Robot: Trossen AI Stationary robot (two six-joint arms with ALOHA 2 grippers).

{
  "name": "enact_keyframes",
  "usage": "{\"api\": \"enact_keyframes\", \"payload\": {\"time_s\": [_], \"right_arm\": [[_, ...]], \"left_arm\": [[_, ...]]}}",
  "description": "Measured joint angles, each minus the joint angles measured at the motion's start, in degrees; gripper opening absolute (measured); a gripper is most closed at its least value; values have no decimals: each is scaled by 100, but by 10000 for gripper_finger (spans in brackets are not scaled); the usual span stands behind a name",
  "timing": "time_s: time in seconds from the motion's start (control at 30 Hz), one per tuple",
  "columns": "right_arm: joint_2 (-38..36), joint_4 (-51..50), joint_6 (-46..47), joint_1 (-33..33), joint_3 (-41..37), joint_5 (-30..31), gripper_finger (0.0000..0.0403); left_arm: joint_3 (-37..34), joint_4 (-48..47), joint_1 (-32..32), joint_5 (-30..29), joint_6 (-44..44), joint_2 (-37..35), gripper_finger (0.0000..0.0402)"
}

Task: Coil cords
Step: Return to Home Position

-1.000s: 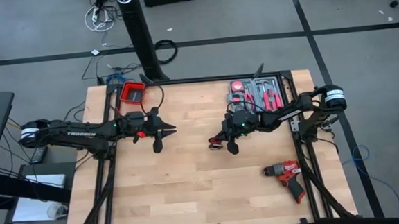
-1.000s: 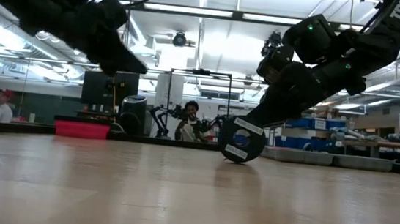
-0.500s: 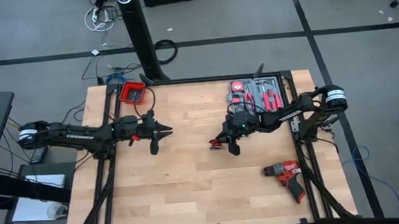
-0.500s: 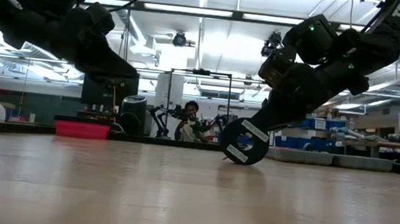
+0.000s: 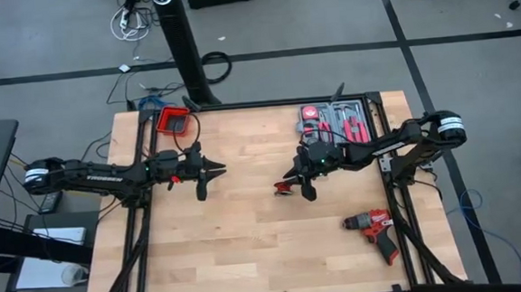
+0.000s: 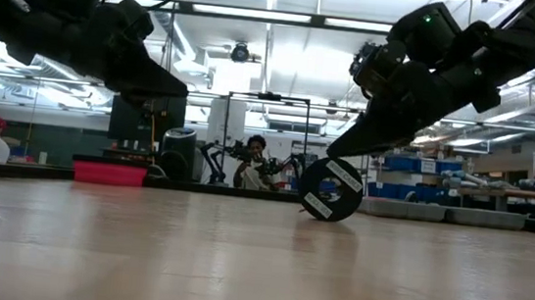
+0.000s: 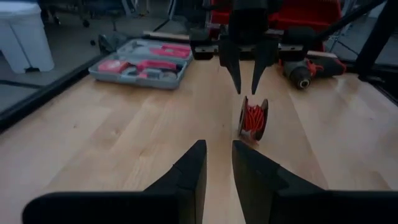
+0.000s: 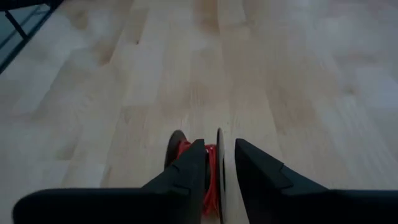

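The cord is thin red wire wound on a small black spool [image 5: 284, 190]. The spool stands on its two rims on the table near the middle, and it also shows in the low view [image 6: 333, 189] and the left wrist view [image 7: 252, 118]. My right gripper [image 7: 247, 88] points down just above the spool's top, with a narrow gap between its fingers. In the right wrist view one flange [image 8: 219, 146] shows in that gap. My left gripper [image 5: 219, 171] hangs open and empty over the table's left half, facing the spool. My right gripper: its fingertips [image 7: 239, 87] stand right at the spool's top rim [image 7: 252, 99], coming from above. I cannot tell whether they touch it. The spool stands upright on the table on its own rims.
A grey tool tray [image 5: 336, 121] lies at the far right. A red drill [image 5: 372, 225] lies near the right front. A red bin [image 5: 174, 122] sits at the far left corner. A person [image 6: 253, 163] sits in the room behind.
My right gripper has risen a little off the spool, which has turned slightly and now stands on the table. My left gripper has hardly moved.
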Motion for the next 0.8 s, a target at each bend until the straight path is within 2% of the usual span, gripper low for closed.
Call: {"api": "enact_keyframes", "payload": {"time_s": [0.33,0.53,0.8], "right_arm": [[-876,-327,-111,0,11,-43,89],[-1430,-930,-359,0,11,-46,88],[-2533,-1750,-587,0,11,-49,89]], "left_arm": [[0,498,0,-65,50,0,81],[2,553,0,-63,40,0,81],[2,563,-4,-58,26,0,81]]}}
